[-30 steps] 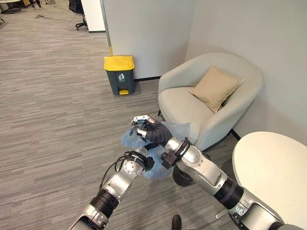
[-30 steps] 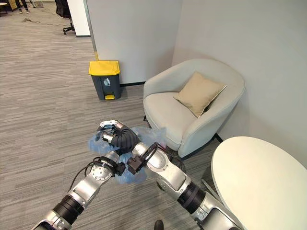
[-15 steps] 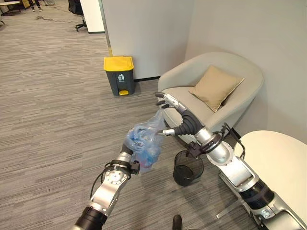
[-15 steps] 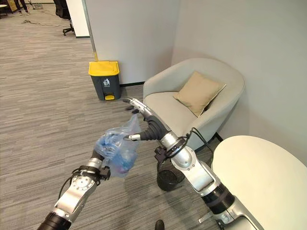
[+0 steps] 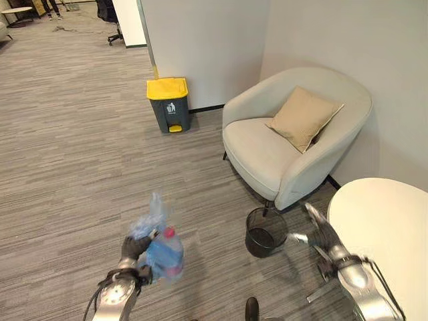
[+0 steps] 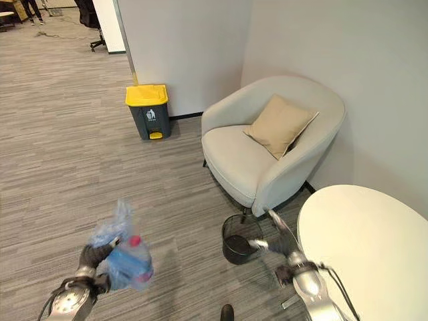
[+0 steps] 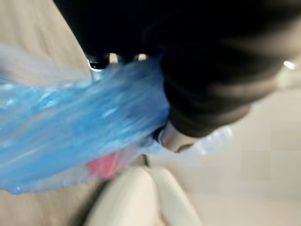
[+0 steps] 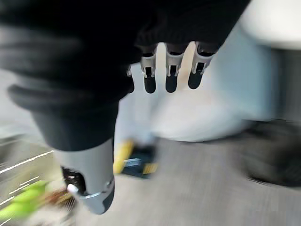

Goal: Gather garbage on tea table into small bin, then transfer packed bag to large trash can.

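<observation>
Far left and low: left hand (image 5: pixel 134 246) curled round the gathered neck of the packed bag (image 5: pixel 160 253), a thin blue plastic sack with a red-capped bottle showing through its skin. Bag hanging off the fingers, clear of the carpet, its loose top flaring above the grip. In the left wrist view, blue film bunched tight against the palm, red patch just beneath.

Ahead of that hand and well apart, against the wall: large trash can (image 5: pixel 168 104), dark grey body, yellow lid shut, a pedal at its foot.

Further right, between the two hands and nearer the right one: small bin (image 5: pixel 265 231), black mesh, standing on the floor at the foot of the armchair (image 5: pixel 294 144), liner gone, nothing visible inside.

Right: right hand (image 5: pixel 318 231), fingers straight and spread, holding nothing, just beside the small bin and close to the edge of the tea table (image 5: pixel 384 234), whose visible top lies bare.

Judged from this: gathering done, bag pulled, transfer step in hand. Next move calls for carrying the bag across open carpet to the yellow-lidded can, keeping the neck pinched so nothing spills, then getting the closed lid up, by pedal or by the free right hand, before dropping the bag in.
</observation>
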You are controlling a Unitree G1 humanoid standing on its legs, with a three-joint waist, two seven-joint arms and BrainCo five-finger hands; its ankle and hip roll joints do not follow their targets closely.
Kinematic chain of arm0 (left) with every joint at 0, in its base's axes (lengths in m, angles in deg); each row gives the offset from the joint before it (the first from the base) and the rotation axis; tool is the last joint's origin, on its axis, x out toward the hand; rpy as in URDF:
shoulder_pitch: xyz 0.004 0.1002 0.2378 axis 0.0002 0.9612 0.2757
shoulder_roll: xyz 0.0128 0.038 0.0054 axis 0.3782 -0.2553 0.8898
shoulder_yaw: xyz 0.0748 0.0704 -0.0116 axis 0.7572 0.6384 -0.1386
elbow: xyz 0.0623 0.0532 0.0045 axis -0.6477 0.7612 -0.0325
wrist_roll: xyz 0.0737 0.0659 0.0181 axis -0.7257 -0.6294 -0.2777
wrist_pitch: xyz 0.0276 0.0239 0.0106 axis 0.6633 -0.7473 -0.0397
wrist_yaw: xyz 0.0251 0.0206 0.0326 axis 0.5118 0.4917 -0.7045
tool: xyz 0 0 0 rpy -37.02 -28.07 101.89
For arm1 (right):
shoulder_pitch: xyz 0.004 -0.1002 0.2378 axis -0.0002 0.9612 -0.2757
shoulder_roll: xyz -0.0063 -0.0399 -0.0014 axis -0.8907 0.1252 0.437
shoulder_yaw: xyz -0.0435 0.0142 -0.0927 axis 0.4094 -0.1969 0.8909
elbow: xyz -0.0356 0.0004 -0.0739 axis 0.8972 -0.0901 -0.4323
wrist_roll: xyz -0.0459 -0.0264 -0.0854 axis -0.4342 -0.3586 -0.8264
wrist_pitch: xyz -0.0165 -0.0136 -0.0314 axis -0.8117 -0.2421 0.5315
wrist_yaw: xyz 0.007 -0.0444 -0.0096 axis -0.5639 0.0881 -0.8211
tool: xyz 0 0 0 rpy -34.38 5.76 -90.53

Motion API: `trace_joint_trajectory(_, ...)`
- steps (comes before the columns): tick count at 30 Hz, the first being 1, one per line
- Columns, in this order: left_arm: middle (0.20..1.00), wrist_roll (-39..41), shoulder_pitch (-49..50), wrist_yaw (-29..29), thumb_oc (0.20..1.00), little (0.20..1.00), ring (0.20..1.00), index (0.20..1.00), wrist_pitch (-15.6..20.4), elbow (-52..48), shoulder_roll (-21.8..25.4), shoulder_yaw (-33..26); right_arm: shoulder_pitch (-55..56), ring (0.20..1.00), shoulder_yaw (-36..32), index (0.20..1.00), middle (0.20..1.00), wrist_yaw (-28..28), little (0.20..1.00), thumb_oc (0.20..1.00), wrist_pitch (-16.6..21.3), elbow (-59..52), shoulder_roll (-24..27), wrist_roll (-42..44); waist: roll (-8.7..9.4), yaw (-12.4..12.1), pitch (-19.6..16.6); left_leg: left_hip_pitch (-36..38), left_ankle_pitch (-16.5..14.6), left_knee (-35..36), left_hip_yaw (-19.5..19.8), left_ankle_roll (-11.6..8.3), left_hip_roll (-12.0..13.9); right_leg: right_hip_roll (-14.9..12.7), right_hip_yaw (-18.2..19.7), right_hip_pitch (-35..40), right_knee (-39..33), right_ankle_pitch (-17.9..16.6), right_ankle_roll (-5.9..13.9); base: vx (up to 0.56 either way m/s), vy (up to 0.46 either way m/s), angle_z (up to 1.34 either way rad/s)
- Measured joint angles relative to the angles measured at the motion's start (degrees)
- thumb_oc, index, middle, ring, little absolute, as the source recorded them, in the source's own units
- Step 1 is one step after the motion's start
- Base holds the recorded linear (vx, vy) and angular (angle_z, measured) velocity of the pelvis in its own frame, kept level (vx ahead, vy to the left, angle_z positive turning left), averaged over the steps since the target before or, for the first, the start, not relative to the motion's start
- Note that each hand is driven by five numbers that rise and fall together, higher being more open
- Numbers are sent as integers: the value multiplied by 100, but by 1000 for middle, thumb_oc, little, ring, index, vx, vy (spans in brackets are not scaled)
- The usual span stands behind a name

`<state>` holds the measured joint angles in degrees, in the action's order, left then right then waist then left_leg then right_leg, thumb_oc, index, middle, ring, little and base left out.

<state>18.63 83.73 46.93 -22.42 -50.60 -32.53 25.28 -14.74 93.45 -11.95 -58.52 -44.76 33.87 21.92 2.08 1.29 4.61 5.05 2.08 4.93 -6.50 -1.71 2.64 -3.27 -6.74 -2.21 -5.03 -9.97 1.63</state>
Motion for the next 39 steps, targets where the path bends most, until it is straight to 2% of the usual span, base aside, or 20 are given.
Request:
trace_joint_trajectory(8,200,291,298,227,200,200,200,200,-25,578,-162,-415,115,1000,-142,1000,1000,-139,1000,1000,-35,581,-87,2,-11,-107,77,-152,-2,-54,271,-19,23,-2,-264,2,4,6,-7,-46,-42,15)
trace_joint_trajectory(11,200,384,196,189,200,200,200,200,-29,648,-157,-471,-54,1000,-172,1000,1000,-130,1000,1000,-31,709,-103,12,49,-213,374,-386,13,-325,371,1,36,-8,-350,-32,35,60,-80,-158,-39,26)
trace_joint_trajectory(14,200,482,-146,153,200,200,200,200,-16,836,-171,-406,-307,1000,-170,1000,1000,-59,1000,1000,-26,875,-113,152,34,-242,664,-972,-67,-835,636,-106,39,-37,-701,-185,76,47,-90,-81,11,62)
trace_joint_trajectory(15,200,482,-325,139,200,200,200,200,-17,871,-205,-357,-372,1000,-180,1000,1000,20,1000,1000,-25,922,-111,201,19,-237,792,-1115,-106,-888,505,-144,138,-69,-898,-212,85,49,-98,9,32,102)
trace_joint_trajectory(17,200,482,-581,145,200,200,200,200,-17,951,-230,-295,-430,1000,-176,1000,1000,111,1000,1000,-57,989,-222,208,198,-185,918,-1167,-259,-1077,-586,-104,376,-304,-1249,-251,48,83,-169,25,41,98)
trace_joint_trajectory(18,200,481,-568,146,200,200,200,200,-18,959,-229,-252,-485,1000,-180,1000,1000,136,1000,1000,-54,962,-220,208,177,-182,928,-1166,-294,-1175,-847,-69,458,-340,-1305,-268,97,86,-171,68,73,81)
trace_joint_trajectory(19,200,481,-599,151,200,200,200,200,-19,973,-233,-186,-592,1000,-224,1000,1000,212,1000,1000,-56,950,-183,208,69,-129,1001,-1110,-342,-1318,-1311,-109,633,-399,-1530,-270,180,94,-158,76,145,69)
trace_joint_trajectory(20,200,482,-667,148,200,200,200,200,-18,973,-229,-190,-624,1000,-223,1000,1000,257,1000,1000,-65,957,-174,209,86,-169,1072,-1109,-334,-1286,-1423,-105,605,-505,-1544,-318,297,127,-93,122,178,58)
trace_joint_trajectory(23,200,478,-585,143,200,200,200,200,-21,976,-174,-194,-690,1000,-166,1000,1000,294,1000,1000,-89,1030,-287,210,198,-171,1048,-1037,-331,-1248,-1441,-103,433,-673,-1536,-259,314,139,33,95,186,14)
trace_joint_trajectory(25,200,476,-541,142,200,200,200,200,-22,974,-30,-195,-709,1000,-159,1000,1000,309,1000,1000,-124,1049,-478,212,366,-176,1007,-1067,-381,-1252,-1407,-22,280,-814,-1500,-323,378,123,106,87,264,6)
trace_joint_trajectory(27,200,470,-522,142,200,200,200,200,-37,983,85,-195,-710,1000,-164,1000,1000,311,1000,1000,-140,1054,-612,213,509,-215,935,-1133,-493,-1390,-1397,192,92,-963,-1429,-406,534,82,232,94,258,3)
trace_joint_trajectory(28,200,468,-546,152,200,200,200,200,-50,981,128,-188,-736,1000,-171,1000,1000,317,1000,1000,-140,1053,-657,213,518,-210,936,-1200,-583,-1472,-1310,282,19,-1068,-1374,-497,792,115,366,33,162,3)
trace_joint_trajectory(29,200,466,-549,147,200,200,200,200,-52,978,148,-186,-742,1000,-147,1000,1000,310,1000,1000,-139,1049,-661,214,497,-186,915,-1183,-587,-1482,-1293,317,37,-1127,-1345,-585,967,93,344,9,118,18)
trace_joint_trajectory(30,200,438,-674,135,200,200,200,200,-52,1003,215,-200,-760,1000,-204,1000,1000,322,1000,1000,-137,1060,-739,231,500,-189,930,-1313,-709,-1626,-1265,419,-101,-1306,-1107,-818,1513,113,424,155,229,21)
trace_joint_trajectory(31,200,423,-758,125,200,200,200,200,-52,1026,244,-183,-800,1000,-186,1000,1000,357,1000,1000,-143,1057,-769,250,467,-177,941,-1312,-673,-1693,-1204,469,-72,-1385,-888,-1078,1993,173,471,210,138,28)
trace_joint_trajectory(32,200,422,-881,98,200,200,200,200,-36,1019,317,-118,-792,1000,-86,1000,1000,357,1000,1000,-128,1033,-801,335,412,-148,984,-1289,-791,-1630,-985,678,-204,-1400,-531,-1500,2792,478,593,275,155,8)
trace_joint_trajectory(33,200,425,-926,59,200,200,200,200,-26,1047,225,-177,-829,1000,-60,1000,1000,368,1000,1000,-124,1006,-795,357,389,-156,1004,-1296,-811,-1612,-952,715,-218,-1086,-122,-1816,3098,1011,656,267,54,21)
trace_joint_trajectory(34,200,424,-968,39,200,200,200,200,-28,1119,247,-86,-879,1000,-46,1000,1000,382,1000,1000,-123,975,-791,403,320,-99,1058,-1291,-812,-1593,-851,749,-238,-800,113,-1899,2923,1187,602,285,35,35)
trace_joint_trajectory(35,200,425,-999,38,200,200,200,200,-27,1151,247,9,-872,1000,-43,1000,1000,384,1000,1000,-126,963,-775,439,300,-9,1074,-1256,-813,-1530,-807,759,-295,-774,-149,-1968,2687,1184,576,370,21,44)
trace_joint_trajectory(39,200,424,-983,37,200,200,200,200,-27,1211,113,37,-879,1000,-59,1000,1000,410,1000,1000,-130,942,-719,442,320,19,1173,-938,-846,-1369,-724,810,-497,-650,-401,-2160,1537,1068,535,285,-50,31)
